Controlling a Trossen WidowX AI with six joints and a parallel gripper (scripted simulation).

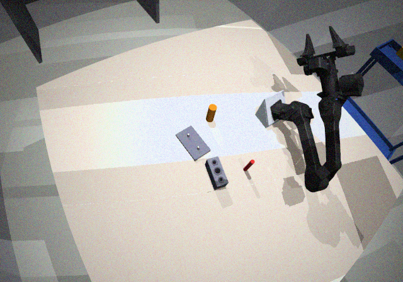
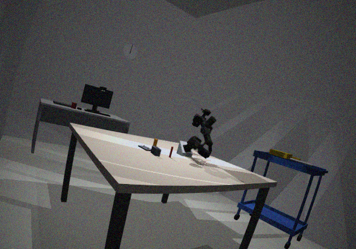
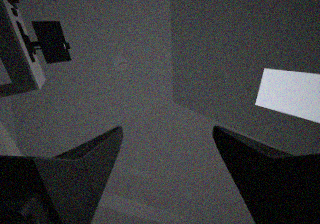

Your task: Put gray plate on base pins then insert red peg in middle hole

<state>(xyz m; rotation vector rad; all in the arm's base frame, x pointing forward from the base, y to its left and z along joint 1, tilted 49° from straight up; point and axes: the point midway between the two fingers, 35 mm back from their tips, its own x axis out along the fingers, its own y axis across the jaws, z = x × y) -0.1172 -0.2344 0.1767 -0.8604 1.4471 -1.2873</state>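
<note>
The plate [image 1: 216,172] lies on the desk [image 1: 130,223], just beside the base [image 1: 192,141] with its two pins bare. The peg [image 1: 249,165] lies near the plate, on the side away from the base; an orange cylinder [image 1: 211,112] stands beyond the base. My fingers [image 1: 323,45] are spread wide, holding nothing, raised well apart from the plate and pointing off the desk.

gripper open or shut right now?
Open. The gripper shows its two fingers spread wide with nothing between them, raised well away from plate and peg.
</note>
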